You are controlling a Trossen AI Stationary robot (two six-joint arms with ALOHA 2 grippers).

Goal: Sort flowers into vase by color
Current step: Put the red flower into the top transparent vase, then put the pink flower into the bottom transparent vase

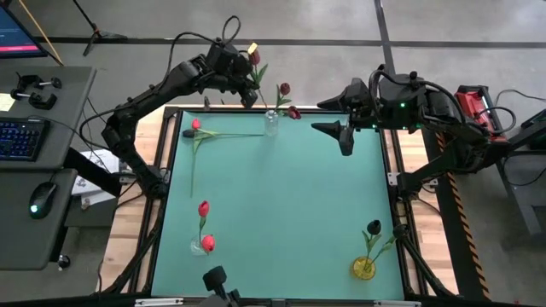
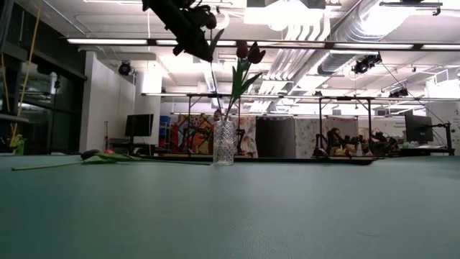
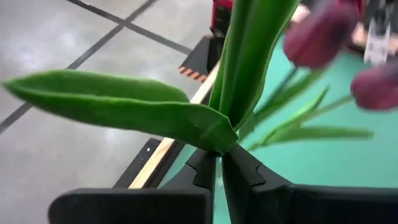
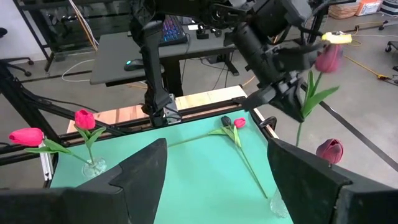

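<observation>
**Left arm holds a maroon flower in the clear vase**

While the left gripper (image 1: pixel 247 75) hangs above the table's far edge, its fingers are pressed together on the stem of a maroon flower (image 1: pixel 254 58), which it holds with the stem's lower end in the mouth of the clear vase (image 1: pixel 271 122). To do this step well, the arm should let the stem's lower end settle in the vase, keep the stem close to upright, and release it without brushing the 2 maroon flowers (image 1: pixel 285 89) already standing there. That is a judgement from how things lie now.

The held stem looks slim and smooth, with broad, pointed leaves folding out at the fingers. The vase is small, cut-glass and narrow, so it may tip easily. On the green mat (image 1: pixel 281 205), 1 red-pink flower (image 1: pixel 195 124) lies flat near the left side; 2 more stand in a clear vase (image 1: pixel 201 246) at the near left. Farther right, 2 near-black flowers stand in a yellow vase (image 1: pixel 363 268).

The right gripper (image 1: pixel 343 136) waits over the mat's far right, fingers spread, holding nothing.
</observation>
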